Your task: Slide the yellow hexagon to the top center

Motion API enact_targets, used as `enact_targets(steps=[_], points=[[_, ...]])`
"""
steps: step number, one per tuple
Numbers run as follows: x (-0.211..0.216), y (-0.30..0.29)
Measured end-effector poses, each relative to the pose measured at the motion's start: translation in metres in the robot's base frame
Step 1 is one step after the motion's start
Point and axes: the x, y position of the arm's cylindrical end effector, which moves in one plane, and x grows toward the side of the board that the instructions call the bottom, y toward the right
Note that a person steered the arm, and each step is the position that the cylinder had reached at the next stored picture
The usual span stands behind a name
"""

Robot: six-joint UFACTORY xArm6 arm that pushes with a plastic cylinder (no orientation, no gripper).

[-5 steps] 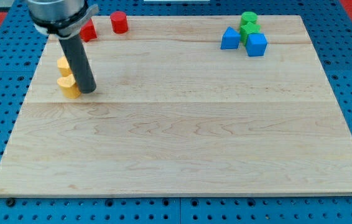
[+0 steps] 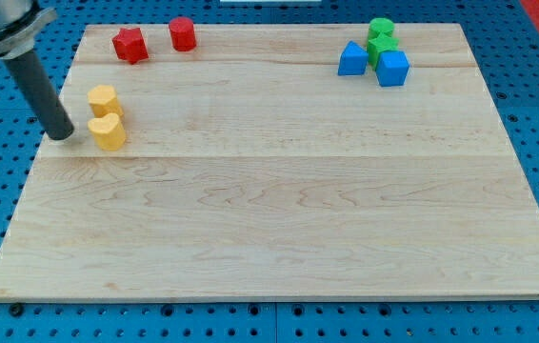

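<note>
A: Where does the yellow hexagon (image 2: 103, 99) lie in the camera view?

B: Near the wooden tabletop's (image 2: 279, 210) left edge, up toward the top left corner. The rod's tip (image 2: 61, 135) sits on the board to the left of it and a little lower, close but apart, with bare wood between.

A: Is the rod holding anything?

B: No. It is a plain dark rod with nothing to close; the tip touches no block.

A: What is closest to the hexagon?

B: A yellow heart-shaped block (image 2: 109, 132) just below it, touching or nearly so. That heart lies just right of the tip.

A: Which way does the hexagon point?

B: It stands flat, top face up. It is compact, so no long axis or heading can be made out.

A: And the other blocks?

B: A red star-like block (image 2: 129, 44) and a red cylinder (image 2: 183, 33) along the top edge at the left. Near the top right corner, a cluster: two green blocks (image 2: 380, 38), a blue triangular block (image 2: 351, 59) and a blue cube (image 2: 393, 68).
</note>
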Motion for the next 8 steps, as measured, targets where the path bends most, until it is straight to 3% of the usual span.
enact_targets(steps=[1,3,4,5,6,7,8], points=[[-0.021,0.030],[-0.074,0.030],[-0.093,0.077],[-0.092,0.075],[-0.075,-0.012],[-0.093,-0.015],[-0.120,0.035]])
